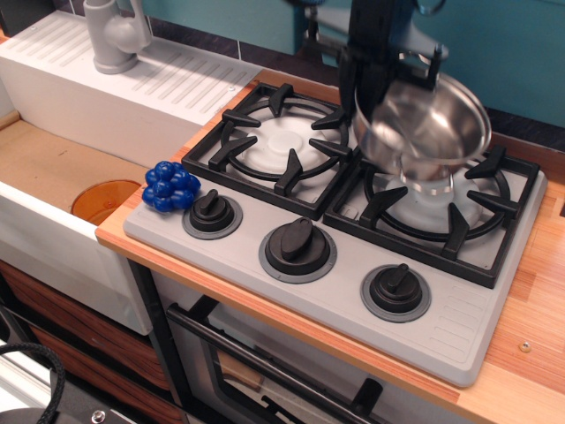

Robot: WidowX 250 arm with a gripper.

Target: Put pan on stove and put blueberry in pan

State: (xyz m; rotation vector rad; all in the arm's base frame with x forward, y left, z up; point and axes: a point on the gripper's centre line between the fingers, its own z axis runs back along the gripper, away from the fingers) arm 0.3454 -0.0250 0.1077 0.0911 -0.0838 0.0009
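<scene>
Pan [424, 124] hung tilted in the upper right of the frame, lifted clear of the right burner grate of the stove [446, 331], so the first step was not yet finished. The gripper [375, 84] held it at its far-left rim, jaws closed on the metal as far as could be judged. Blueberry [172, 185] sat untouched at the stove's left corner, left of centre on the bench [530, 318].
</scene>
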